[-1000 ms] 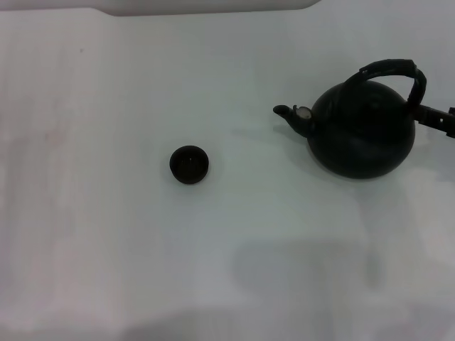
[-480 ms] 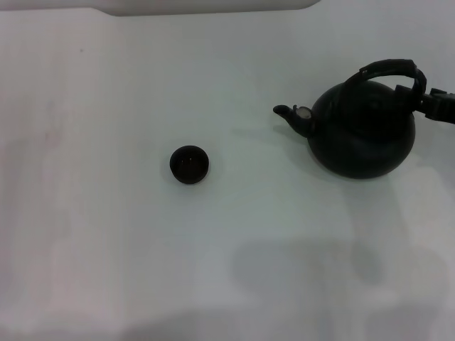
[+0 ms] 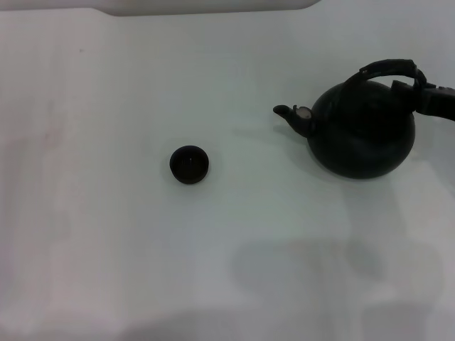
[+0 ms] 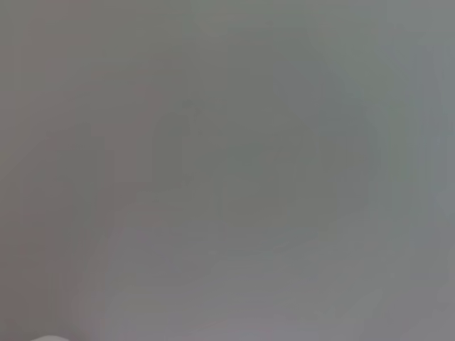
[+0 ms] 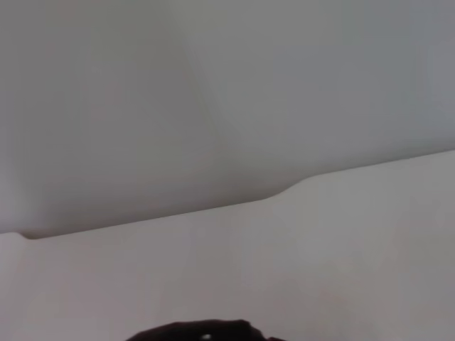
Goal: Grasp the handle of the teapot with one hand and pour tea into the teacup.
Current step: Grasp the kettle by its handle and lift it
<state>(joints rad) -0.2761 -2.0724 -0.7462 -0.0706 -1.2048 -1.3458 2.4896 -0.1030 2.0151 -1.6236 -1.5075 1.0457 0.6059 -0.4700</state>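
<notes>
Teapot: a large, round, matte-black teapot (image 3: 362, 135) is seen standing upright on the table at the right of the head view, its short spout (image 3: 293, 116) pointed toward the robot's left and marked by a small silvery spot.
Handle: a thick black arched handle (image 3: 389, 69) with a wrapped look is raised over the pot's top.
Teacup: a tiny, round, dark, bowl-shaped teacup (image 3: 189, 165) without a handle is set well apart from the teapot, on the spout's side and slightly nearer the robot.
Table: a smooth, pale table (image 3: 106, 234) is spread under everything; faint grey shadows are cast on it near the robot.
Right gripper: the right gripper (image 3: 419, 96) is reached in from the right edge and is placed at the right end of the handle; whether its fingers are open or closed on it cannot be told.
Left gripper: not seen in the head view; only a blank grey surface is shown in the left wrist view.
Obstacles: nothing is found between teapot and teacup.
Change: since a second ago the right gripper has been shifted slightly, without rising, at the handle's end; teapot and teacup are unmoved.
</notes>
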